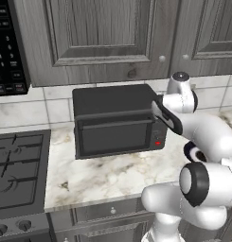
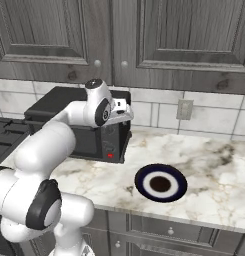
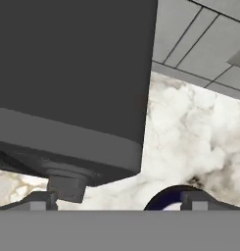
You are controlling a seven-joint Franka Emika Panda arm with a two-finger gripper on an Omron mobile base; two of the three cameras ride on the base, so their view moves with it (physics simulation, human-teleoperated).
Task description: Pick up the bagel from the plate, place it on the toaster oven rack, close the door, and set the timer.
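The toaster oven (image 1: 116, 122) stood on the marble counter (image 1: 103, 177) against the tiled wall, its door (image 1: 116, 136) shut and a small red light (image 1: 158, 142) glowing on the control strip at its right. The plate (image 2: 160, 183) lay on the counter to the right of the oven and nearer the front edge, well apart from it; no bagel could be made out on it. The gripper (image 3: 116, 200) hung above the oven's right end, fingers (image 3: 39, 201) spread wide and holding nothing. A stove (image 1: 15, 172) sat to the left.
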